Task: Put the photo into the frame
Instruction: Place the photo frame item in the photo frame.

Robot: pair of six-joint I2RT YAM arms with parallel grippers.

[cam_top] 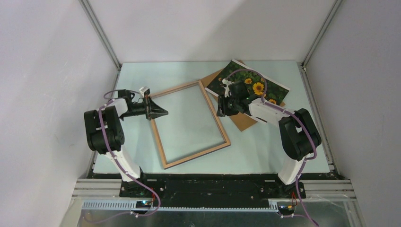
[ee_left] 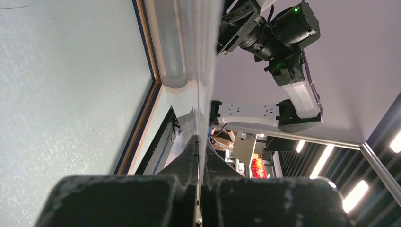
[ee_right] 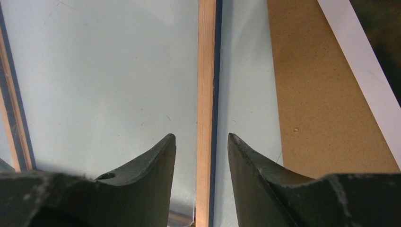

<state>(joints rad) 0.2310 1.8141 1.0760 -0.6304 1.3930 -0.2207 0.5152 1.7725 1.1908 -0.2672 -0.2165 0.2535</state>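
Observation:
The frame lies light wood face up in the middle of the table. My left gripper is at its left rail, turned sideways. In the left wrist view it is shut on the thin edge of the frame's clear pane, with the wood and blue rail beside it. My right gripper is open, and its fingers stand on either side of the right rail. The sunflower photo lies face up at the back right. Its white border shows in the right wrist view.
A plain brown backing board lies under the photo, just right of the frame, and shows in the right wrist view. White walls with metal posts close in the table on three sides. My right arm shows in the left wrist view.

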